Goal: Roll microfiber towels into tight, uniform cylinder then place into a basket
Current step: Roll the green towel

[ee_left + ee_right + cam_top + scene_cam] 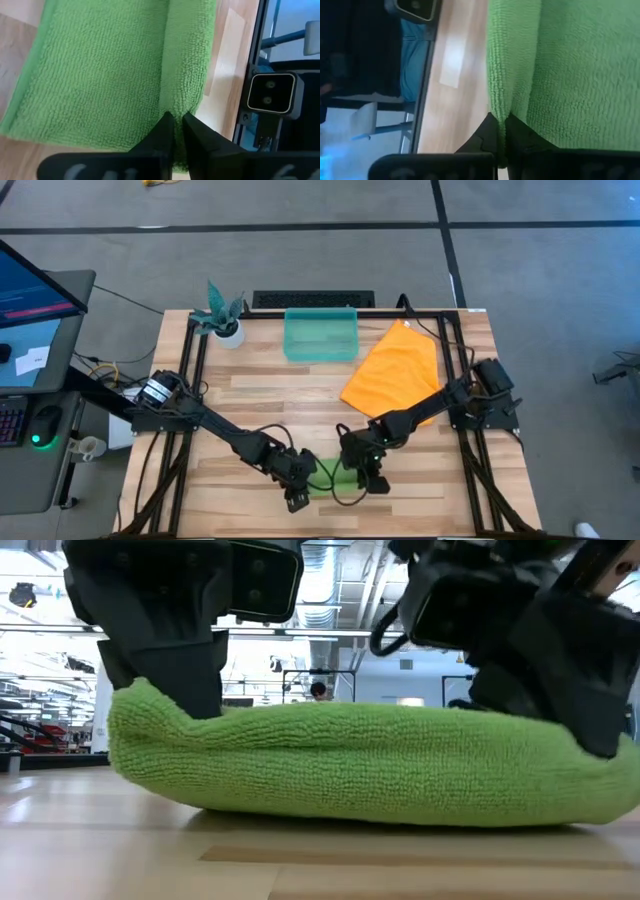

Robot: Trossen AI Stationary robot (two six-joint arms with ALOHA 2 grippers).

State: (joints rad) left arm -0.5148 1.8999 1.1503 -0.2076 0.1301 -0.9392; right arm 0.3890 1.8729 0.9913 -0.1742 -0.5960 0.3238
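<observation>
The lime green towel [335,478] lies bunched in a long, low lump on the table near its front edge, and it fills the low view [360,760]. My left gripper [297,492] is shut on the towel's left end. My right gripper [372,478] is shut on its right end. The orange towel [395,370] lies spread flat at the back right, and no gripper touches it. The teal basket [320,335] stands at the back middle. My left gripper pinches a raised fold of the green towel [172,107] between its two fingers [160,132], near the towel's left end. The fingers come from above, pointing down. The towel rests on the table. My right gripper pinches a raised fold of the green towel [502,112] between its two fingers [487,130], near the towel's right end. The fingers come from above, pointing down. The towel rests on the table and sags between the two grippers.
A white pot with a teal plant [225,320] stands at the back left, beside the basket. Black frame rails [195,370] run along the table's left and right sides. A small black camera [270,95] sits at the table's edge, close to the towel.
</observation>
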